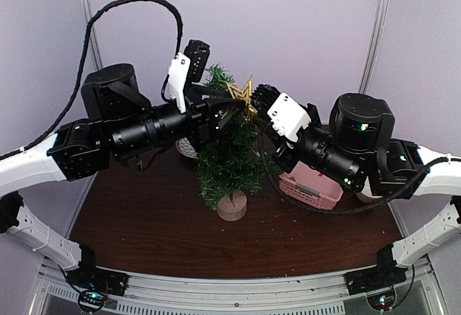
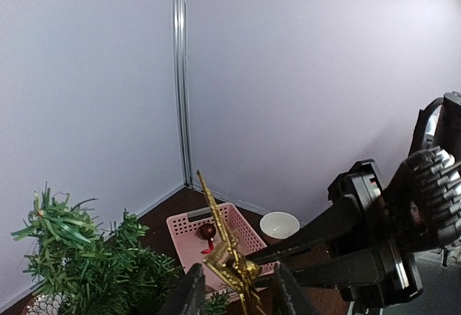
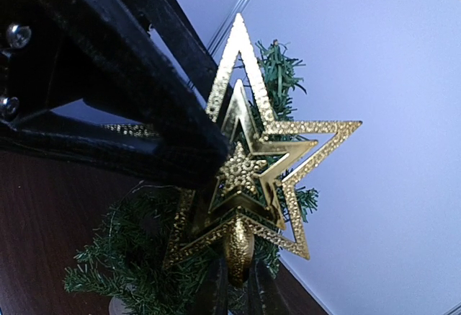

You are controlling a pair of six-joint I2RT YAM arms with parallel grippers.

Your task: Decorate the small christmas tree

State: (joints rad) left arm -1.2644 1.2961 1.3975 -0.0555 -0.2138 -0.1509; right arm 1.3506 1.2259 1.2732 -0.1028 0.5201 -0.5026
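The small christmas tree (image 1: 229, 160) stands mid-table on its round wooden base (image 1: 232, 205); its green top also shows in the left wrist view (image 2: 57, 221). A gold glitter star (image 1: 243, 94) hangs beside the treetop. My right gripper (image 3: 238, 293) is shut on the star's (image 3: 266, 156) gold cone stem from the side. In the left wrist view the star (image 2: 229, 246) is edge-on between my left gripper's (image 2: 238, 297) fingers. They stand on either side of it with small gaps showing. One black left finger (image 3: 144, 113) crosses in front of the star.
A pink perforated basket (image 1: 311, 189) right of the tree holds a dark red ball ornament (image 2: 207, 231). A white bowl (image 2: 279, 224) sits beyond it. A pale mesh item (image 1: 187, 148) lies left of the tree. Both arms crowd the treetop, with wall panels close behind.
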